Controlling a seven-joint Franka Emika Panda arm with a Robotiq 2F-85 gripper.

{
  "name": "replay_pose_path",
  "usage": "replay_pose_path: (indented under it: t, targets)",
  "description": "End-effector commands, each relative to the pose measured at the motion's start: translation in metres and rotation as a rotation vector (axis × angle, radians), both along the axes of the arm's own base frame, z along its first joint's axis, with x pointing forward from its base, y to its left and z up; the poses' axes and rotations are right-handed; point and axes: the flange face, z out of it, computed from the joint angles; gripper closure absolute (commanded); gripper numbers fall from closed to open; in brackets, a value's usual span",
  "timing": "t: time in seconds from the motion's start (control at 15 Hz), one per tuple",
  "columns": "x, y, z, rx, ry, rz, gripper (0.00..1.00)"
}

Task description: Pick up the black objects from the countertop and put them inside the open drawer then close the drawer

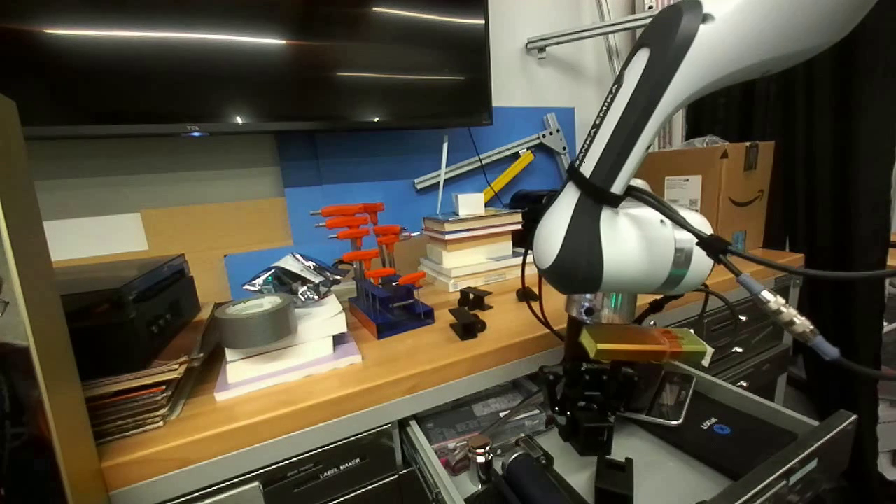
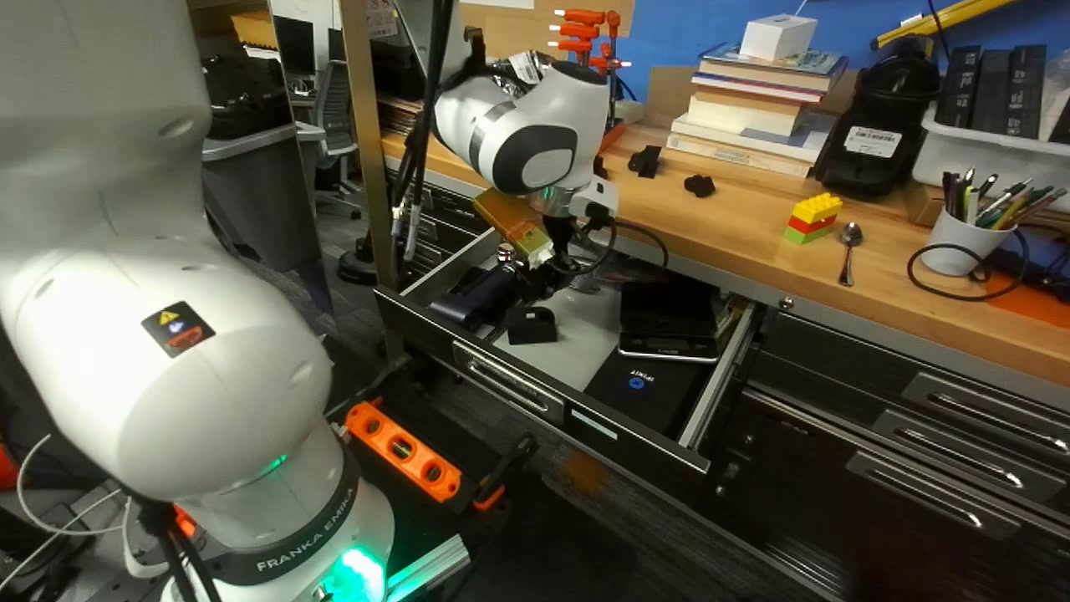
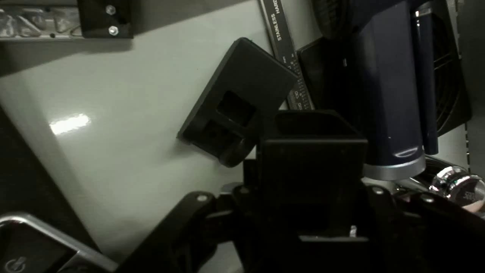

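Observation:
My gripper (image 1: 586, 399) hangs over the open drawer (image 2: 652, 435), fingers pointing down. In the wrist view its fingers press on both sides of a boxy black object (image 3: 313, 167), whose lower part is too dark to make out. A second black object (image 3: 242, 76) rests on the pale drawer floor beside the held one; in an exterior view this lying black object (image 2: 532, 325) is near the drawer front. On the wooden countertop (image 1: 392, 364) sit more black objects: one (image 1: 474, 299) behind another (image 1: 465, 323), and one (image 1: 527, 294) nearer the books.
Inside the drawer lie a dark blue cylindrical tool (image 3: 394, 94), a steel caliper (image 3: 284, 45), a scale (image 1: 672, 399) and a black flat box (image 2: 644, 393). Book stacks (image 1: 476, 252), a hex-key stand (image 1: 392, 311) and tape (image 1: 255, 322) stand on the countertop.

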Motion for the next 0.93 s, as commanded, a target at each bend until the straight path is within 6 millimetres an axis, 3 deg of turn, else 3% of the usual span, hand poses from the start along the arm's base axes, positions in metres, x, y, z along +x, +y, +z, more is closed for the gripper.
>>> replay_pose_path:
  t: [0.0,0.27,0.53,0.6,0.73,0.87]
  targets:
    - [0.017,0.002,-0.010,0.026,-0.041,0.017,0.72]
    - [0.037,0.004,-0.015,0.038,-0.066,0.050,0.72]
    - [0.044,0.005,-0.022,0.054,-0.064,0.055,0.72]
    - [0.042,0.004,-0.024,0.056,-0.050,0.045,0.25]
    - [0.039,0.001,-0.026,0.063,-0.031,0.028,0.18]
    - [0.035,-0.002,-0.027,0.064,-0.014,0.015,0.01]
